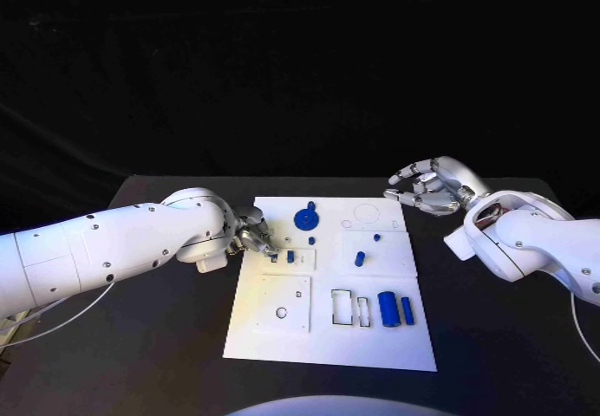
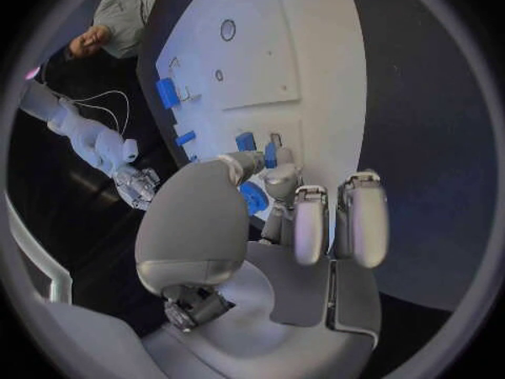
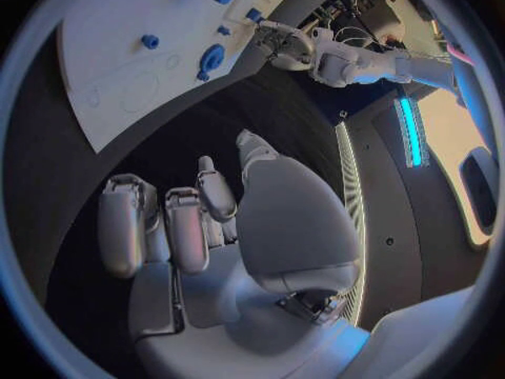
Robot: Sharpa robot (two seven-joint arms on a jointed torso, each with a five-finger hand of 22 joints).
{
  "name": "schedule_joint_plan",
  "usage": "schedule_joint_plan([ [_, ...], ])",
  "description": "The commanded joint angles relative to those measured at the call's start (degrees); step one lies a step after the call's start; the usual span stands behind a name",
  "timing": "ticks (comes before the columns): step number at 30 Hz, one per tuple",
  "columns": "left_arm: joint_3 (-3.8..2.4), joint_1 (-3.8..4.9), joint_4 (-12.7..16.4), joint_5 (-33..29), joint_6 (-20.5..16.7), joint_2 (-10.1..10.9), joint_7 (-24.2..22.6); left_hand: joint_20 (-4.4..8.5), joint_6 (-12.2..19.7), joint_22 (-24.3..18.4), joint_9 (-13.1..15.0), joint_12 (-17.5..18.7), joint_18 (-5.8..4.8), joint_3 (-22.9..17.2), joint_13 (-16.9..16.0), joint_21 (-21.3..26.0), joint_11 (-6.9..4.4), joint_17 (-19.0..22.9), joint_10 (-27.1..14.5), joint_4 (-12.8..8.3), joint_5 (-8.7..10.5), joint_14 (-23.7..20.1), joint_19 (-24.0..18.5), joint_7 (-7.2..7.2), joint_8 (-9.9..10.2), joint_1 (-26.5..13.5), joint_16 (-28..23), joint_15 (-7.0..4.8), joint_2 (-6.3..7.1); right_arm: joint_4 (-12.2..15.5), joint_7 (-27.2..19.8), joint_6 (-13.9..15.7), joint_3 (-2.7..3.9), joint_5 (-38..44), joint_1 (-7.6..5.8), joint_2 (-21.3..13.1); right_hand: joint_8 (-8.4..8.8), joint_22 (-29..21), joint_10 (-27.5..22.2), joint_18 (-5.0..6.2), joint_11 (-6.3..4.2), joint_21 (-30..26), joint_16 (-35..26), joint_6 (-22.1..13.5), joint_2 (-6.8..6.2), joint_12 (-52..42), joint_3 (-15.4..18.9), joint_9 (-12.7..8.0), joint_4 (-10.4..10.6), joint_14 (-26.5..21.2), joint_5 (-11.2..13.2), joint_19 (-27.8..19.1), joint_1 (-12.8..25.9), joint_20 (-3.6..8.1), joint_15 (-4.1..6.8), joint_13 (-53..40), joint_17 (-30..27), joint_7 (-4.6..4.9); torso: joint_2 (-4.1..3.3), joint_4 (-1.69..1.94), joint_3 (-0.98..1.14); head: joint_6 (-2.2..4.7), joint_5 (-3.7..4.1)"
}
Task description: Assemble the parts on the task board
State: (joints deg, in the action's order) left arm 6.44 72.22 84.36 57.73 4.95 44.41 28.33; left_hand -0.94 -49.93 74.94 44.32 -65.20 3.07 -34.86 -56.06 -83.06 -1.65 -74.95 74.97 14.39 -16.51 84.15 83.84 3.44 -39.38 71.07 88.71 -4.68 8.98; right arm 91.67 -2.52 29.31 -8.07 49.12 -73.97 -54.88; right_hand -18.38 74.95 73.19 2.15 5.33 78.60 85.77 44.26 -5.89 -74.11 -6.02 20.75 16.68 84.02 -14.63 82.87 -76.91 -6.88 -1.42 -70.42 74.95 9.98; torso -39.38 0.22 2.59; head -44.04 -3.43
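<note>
Robotics laboratory, indicated by two white robot arms (image 1: 113,247) at a black table (image 1: 163,364), a white task board (image 1: 328,342) laid out, black curtain (image 1: 300,78) hung behind

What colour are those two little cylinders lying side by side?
Blue cylinders, on the white task board; clearest in the head view.

Black table (image 1: 150,364), matte, set against a dark backdrop of black cloth (image 1: 300,78); thin white cable (image 1: 62,321) trailing across the table's near left corner.
</note>
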Motion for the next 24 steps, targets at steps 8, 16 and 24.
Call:
schedule_joint_plan([
  [8, 0.12, -0.02, 0.5, 3.8, 1.9, -0.3, 1.0, 0.11, -1.5, 2.2, 0.9, -0.5, -0.4, -4.4, -0.4, -0.4, -0.19, -12.9, 0.6, -4.1, 0.23, 5.3, 1.2, -1.16, -0.5, -0.4, 0.2, -0.48, -0.3, 0.1, -0.2, -0.7, 0.0, 0.6, 0.04, 0.0, -0.27, 6.7, -0.2, 0.93, -0.09, -0.3, -0.2, -0.3, 0.13, 0.1, 0.2, -0.1, -0.2, 3.5, -0.5, -0.4, 0.3, -0.07, 0.52, 0.1, 5.0, 0.09, -0.03, 0.05, -0.03, -0.05, 0.05],
  [16, 0.27, -0.03, 0.5, 4.9, 2.1, -0.5, 1.3, 0.2, -1.7, 2.5, 1.0, -0.9, -0.46, -4.4, -0.7, -0.5, -0.31, -13.0, 0.8, -4.0, 0.42, 5.3, 1.4, -1.3, -0.8, -0.7, 0.3, -0.59, -0.14, 0.1, -0.3, -0.7, 0.0, 0.6, 0.04, 0.0, -0.27, 6.7, -0.2, 0.93, -0.09, -0.3, -0.2, -0.3, 0.13, 0.1, 0.2, -0.1, -0.2, 3.5, -0.5, -0.4, 0.3, -0.07, 0.52, 0.1, 5.0, 0.09, -0.02, 0.07, -0.03, -0.15, -0.02],
  [24, 0.74, -0.06, 0.5, 5.4, 2.0, -0.8, 1.4, 0.32, -1.9, 2.8, 1.0, -1.1, -0.51, -4.0, -0.9, -0.7, -0.45, -13.0, 1.0, -3.6, 0.66, 5.3, 1.5, -1.47, -1.3, -1.4, 0.3, -0.73, 0.08, 0.2, -0.3, -0.6, 0.0, 0.6, 0.05, -0.1, -0.32, 6.6, -0.2, 0.95, -0.1, -0.4, -0.2, -0.3, 0.14, 0.1, 0.2, -0.1, -0.1, 3.5, -0.5, -0.4, 0.4, -0.06, 0.52, 0.1, 5.0, 0.08, -0.04, 0.03, -0.06, -0.15, 0.0],
])
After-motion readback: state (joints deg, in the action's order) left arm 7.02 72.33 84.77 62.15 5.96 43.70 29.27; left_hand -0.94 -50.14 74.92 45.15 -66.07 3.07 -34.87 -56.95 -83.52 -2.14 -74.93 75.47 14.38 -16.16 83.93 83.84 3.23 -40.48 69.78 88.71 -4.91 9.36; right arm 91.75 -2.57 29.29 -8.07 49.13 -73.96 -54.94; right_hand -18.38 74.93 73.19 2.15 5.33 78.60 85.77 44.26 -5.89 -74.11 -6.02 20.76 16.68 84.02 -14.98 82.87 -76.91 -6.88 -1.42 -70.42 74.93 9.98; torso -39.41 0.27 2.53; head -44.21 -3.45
